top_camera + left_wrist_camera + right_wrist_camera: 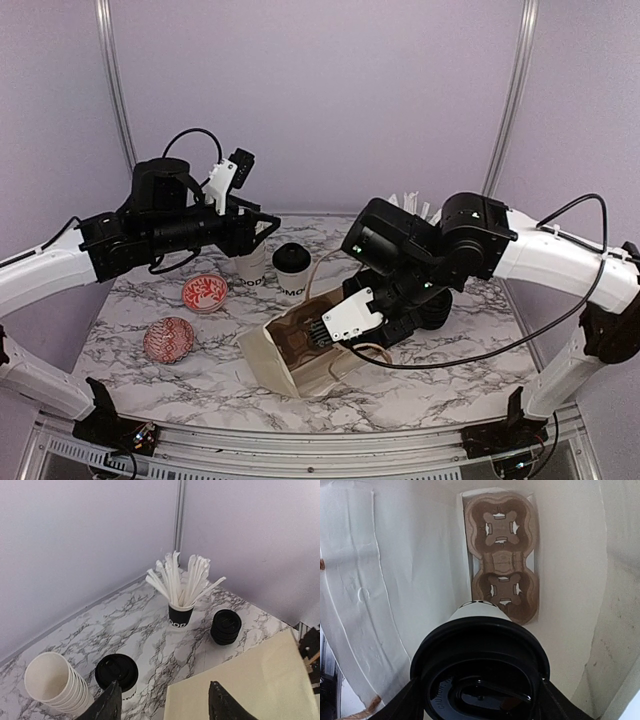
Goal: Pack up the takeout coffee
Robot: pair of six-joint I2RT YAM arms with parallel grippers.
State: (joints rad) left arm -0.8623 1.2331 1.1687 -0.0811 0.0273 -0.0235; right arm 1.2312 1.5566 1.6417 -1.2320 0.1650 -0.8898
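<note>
One lidded cup (480, 650) inside the bag (395, 580), near the carrier (502, 555).
I read my right hand (481, 700) clamped on it; left hand (165, 707) apart, empty, over the bench (125, 620).

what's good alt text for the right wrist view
A black-lidded white coffee cup, held by the right gripper, fills the foreground inside a cream paper bag. An empty brown two-slot cup carrier lies at the bag's far end.

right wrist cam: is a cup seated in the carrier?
No: both slots of the carrier inside the bag are empty, and the cup is short of it.
</note>
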